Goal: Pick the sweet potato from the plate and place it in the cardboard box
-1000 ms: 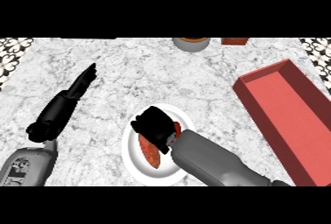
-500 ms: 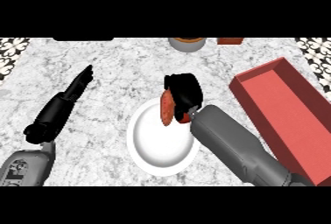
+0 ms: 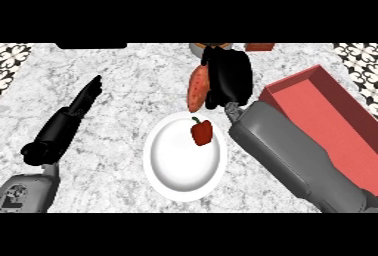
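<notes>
Sweet potato point(image 3: 197, 89), clasped in the right hand point(image 3: 227, 76), has risen clear of the plate point(image 3: 166, 170).

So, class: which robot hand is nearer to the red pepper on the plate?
The right robot hand. It holds the sweet potato just above and beyond the red pepper, while the left robot hand lies open on the counter, well off to the plate's left.

The black right hand point(image 3: 227, 75) covers the right side of the orange-brown, elongated sweet potato point(image 3: 197, 89). Its fingers point(image 3: 215, 102) also hide most of a round vessel point(image 3: 201, 48) at the bench's far edge. The open red rectangular box point(image 3: 347, 117) runs past the right border. A reddish-brown object point(image 3: 260, 47) at the top is too cropped to identify.
</notes>
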`<action>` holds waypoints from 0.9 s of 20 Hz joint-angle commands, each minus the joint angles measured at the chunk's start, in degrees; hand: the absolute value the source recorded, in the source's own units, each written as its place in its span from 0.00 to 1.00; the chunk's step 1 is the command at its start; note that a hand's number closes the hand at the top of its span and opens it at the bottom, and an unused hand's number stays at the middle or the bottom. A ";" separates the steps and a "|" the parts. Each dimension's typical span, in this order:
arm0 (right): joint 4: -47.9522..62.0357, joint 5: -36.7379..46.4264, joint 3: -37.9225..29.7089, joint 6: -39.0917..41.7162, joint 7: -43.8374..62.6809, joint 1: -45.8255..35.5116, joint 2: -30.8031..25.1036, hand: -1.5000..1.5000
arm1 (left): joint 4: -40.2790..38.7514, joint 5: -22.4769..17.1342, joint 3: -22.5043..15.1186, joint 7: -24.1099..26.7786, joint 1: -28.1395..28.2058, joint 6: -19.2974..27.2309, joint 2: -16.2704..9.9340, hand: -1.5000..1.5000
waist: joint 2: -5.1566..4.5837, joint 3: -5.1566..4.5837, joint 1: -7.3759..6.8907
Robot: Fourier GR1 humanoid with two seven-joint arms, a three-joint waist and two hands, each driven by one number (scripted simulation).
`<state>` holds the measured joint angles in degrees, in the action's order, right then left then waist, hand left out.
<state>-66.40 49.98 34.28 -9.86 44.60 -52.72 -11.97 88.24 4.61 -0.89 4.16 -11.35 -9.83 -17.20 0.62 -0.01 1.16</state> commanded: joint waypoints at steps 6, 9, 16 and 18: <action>-12.90 3.62 -12.87 -0.33 14.20 2.16 -9.73 1.00 | 1.45 -1.68 1.52 -1.74 0.04 -2.21 -1.29 0.50 | -0.08 0.02 0.04; -14.83 3.89 -16.57 -1.79 13.26 6.57 -12.50 1.00 | 1.64 1.27 -0.90 -0.49 0.84 -0.03 1.22 0.50 | -0.35 0.02 -0.17; -12.25 -0.34 -23.64 2.88 4.28 14.34 -20.93 1.00 | 2.49 1.31 0.02 -0.65 0.09 -0.47 1.39 0.50 | -0.58 0.02 -0.90; -12.29 -3.49 -25.38 5.25 1.32 17.07 -22.50 1.00 | 2.36 1.03 0.71 -2.68 -0.85 -1.19 0.59 0.50 | -0.55 0.03 -0.82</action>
<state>-79.44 49.46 11.71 -7.78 49.85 -39.97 -31.09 89.81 5.30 -0.35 2.76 -11.86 -11.01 -16.66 0.12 0.00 0.50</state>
